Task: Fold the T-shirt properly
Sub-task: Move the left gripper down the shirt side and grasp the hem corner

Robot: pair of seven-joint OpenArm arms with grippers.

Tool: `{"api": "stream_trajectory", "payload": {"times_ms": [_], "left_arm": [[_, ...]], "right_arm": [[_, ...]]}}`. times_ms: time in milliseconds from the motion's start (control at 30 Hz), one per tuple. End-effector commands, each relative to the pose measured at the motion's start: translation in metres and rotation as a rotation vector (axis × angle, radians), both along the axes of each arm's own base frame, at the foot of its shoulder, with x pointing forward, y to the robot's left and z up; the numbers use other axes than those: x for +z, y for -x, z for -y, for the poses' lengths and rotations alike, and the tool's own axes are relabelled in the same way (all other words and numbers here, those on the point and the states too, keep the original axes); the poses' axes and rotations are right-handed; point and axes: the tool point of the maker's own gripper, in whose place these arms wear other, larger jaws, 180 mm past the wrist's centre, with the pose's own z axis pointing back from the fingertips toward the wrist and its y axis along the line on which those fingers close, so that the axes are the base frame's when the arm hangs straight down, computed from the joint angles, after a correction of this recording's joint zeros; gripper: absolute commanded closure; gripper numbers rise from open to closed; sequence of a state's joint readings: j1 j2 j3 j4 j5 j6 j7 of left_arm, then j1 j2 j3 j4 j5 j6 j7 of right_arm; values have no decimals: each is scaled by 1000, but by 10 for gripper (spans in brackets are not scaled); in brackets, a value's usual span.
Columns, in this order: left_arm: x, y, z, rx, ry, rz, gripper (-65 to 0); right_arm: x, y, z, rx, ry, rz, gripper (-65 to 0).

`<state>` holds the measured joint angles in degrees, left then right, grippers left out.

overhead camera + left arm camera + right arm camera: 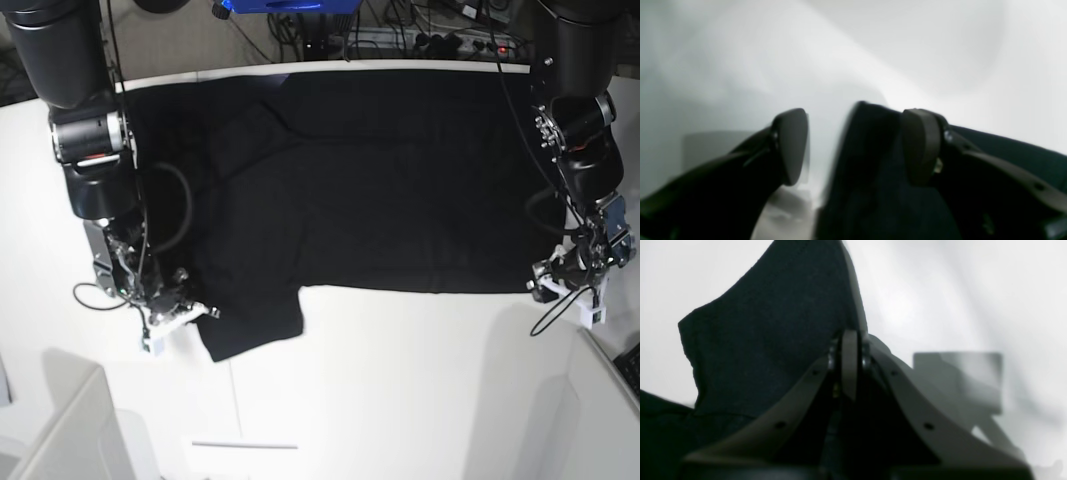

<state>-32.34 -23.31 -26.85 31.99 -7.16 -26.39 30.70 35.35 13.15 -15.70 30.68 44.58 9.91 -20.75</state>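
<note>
The T-shirt lies spread flat, plain black side up, across the far half of the white counter. Its body runs from about 10 o'clock to 2 o'clock in the base view, and one short sleeve hangs toward 7 o'clock. No print shows.

Right pincer: jaws together and clamped on the T-shirt. In the right wrist view the black cloth rises in a peak from the pinched pads toward 11 o'clock, so the fabric seems lifted at the grip point. In the base view this pincer sits at the sleeve's edge, at about 8 o'clock of the garment. Probable reason: a corner hold to carry that side over in a fold.

Left pincer: jaws apart, nothing clamped. A fold of black cloth stands in the gap, against the pad at 3 o'clock and clear of the pad at 9 o'clock. In the base view it sits at the hem corner, about 4 o'clock of the garment. Judgement: positioned to close on that corner, so both ends of the near edge would be held before lifting.

The fold itself is not yet started.
</note>
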Motion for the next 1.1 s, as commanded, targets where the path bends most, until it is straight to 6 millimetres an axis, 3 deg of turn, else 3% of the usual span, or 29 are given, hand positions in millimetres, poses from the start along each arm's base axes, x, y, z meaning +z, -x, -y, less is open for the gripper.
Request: {"api": "stream_trajectory", "payload": {"times_ms": [0, 400, 467, 533, 667, 933, 1067], "left_arm": [[16, -9, -11, 17, -16, 35, -428], [7, -3, -13, 52, -15, 6, -405], [0, 1, -11, 55, 0, -10, -323], [-6, 6, -11, 56, 2, -25, -197], [2, 3, -13, 51, -17, -3, 0], [23, -8, -13, 29, -66, 61, 0], [37, -10, -9, 5, -110, 106, 0]], "right_arm": [[25, -21, 5, -10, 0, 67, 0], [21, -18, 4, -8, 2, 60, 0], [21, -18, 5, -9, 1, 60, 0], [21, -18, 5, -9, 1, 60, 0], [22, -19, 5, -12, 0, 65, 0], [29, -25, 6, -20, 0, 101, 0], [43, -29, 9, -16, 7, 160, 0]]}}
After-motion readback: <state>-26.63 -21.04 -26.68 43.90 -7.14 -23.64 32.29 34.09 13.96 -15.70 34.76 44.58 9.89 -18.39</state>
